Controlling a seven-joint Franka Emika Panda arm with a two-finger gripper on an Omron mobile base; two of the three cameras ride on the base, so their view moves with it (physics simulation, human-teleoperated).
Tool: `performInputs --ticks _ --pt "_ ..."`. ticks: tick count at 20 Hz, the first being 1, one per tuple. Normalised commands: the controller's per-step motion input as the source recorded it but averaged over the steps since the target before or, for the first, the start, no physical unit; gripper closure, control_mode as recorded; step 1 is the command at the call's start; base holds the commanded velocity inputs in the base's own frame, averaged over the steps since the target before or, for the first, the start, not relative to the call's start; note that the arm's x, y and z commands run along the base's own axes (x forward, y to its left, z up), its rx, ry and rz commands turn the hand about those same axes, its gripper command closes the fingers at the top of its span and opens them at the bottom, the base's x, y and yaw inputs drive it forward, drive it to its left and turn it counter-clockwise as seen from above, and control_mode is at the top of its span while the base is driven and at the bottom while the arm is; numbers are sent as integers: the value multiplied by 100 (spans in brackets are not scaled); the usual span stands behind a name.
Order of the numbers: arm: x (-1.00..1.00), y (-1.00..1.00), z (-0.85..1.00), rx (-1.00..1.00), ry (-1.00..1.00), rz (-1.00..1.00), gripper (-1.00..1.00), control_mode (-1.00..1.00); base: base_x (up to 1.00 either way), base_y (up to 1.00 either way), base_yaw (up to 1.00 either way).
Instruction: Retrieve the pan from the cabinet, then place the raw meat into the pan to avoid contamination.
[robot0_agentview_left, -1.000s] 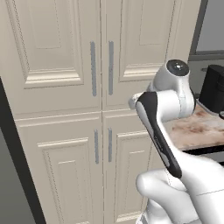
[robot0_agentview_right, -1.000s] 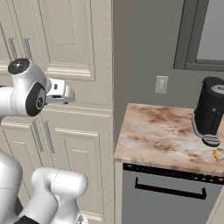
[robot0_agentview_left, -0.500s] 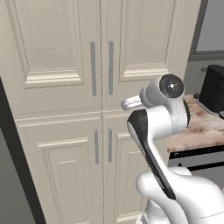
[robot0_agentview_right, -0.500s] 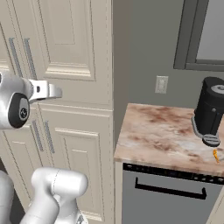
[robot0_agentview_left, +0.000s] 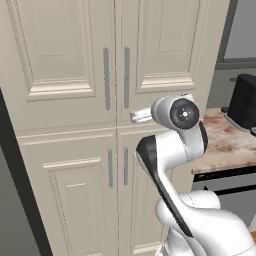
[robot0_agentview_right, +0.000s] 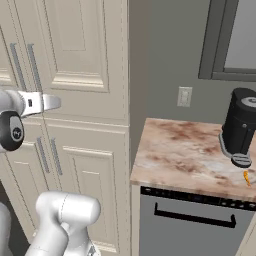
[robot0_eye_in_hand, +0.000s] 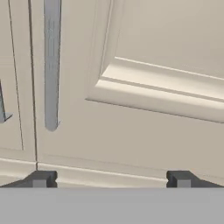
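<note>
The cream cabinet (robot0_agentview_left: 65, 75) stands with all its doors shut, so the pan is hidden. In the hand view my gripper (robot0_eye_in_hand: 111, 179) is open and empty. It faces the bottom of the upper right door (robot0_eye_in_hand: 153, 52), close to it, just right of that door's grey bar handle (robot0_eye_in_hand: 51, 65). In the base views my hand (robot0_agentview_left: 141, 116) (robot0_agentview_right: 42, 102) reaches toward the seam between upper and lower doors. The raw meat (robot0_agentview_right: 246, 177), a tiny orange piece, lies on the counter's far right, beside the black machine.
A marbled counter (robot0_agentview_right: 185, 155) sits right of the cabinet (robot0_agentview_right: 75, 50), above a dark dishwasher front (robot0_agentview_right: 195, 225). A black coffee machine (robot0_agentview_right: 240, 125) stands at its back right. A wall outlet (robot0_agentview_right: 184, 96) and a window frame (robot0_agentview_right: 210, 40) are behind it.
My arm has shifted a little left and forward, bringing the hand closer to the cabinet doors. The jaws stayed open. The doors remain shut.
</note>
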Motion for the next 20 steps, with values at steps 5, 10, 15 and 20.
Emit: performInputs --ticks 5,10,15,20 --pt "0 20 18 0 -18 -3 -100 -100 0 0 0" --pt "0 15 15 0 -17 -1 -100 -100 0 0 0" --pt "0 12 18 0 -13 -1 -100 -100 0 0 0" --pt "7 9 18 0 -14 0 -100 -100 0 0 0"
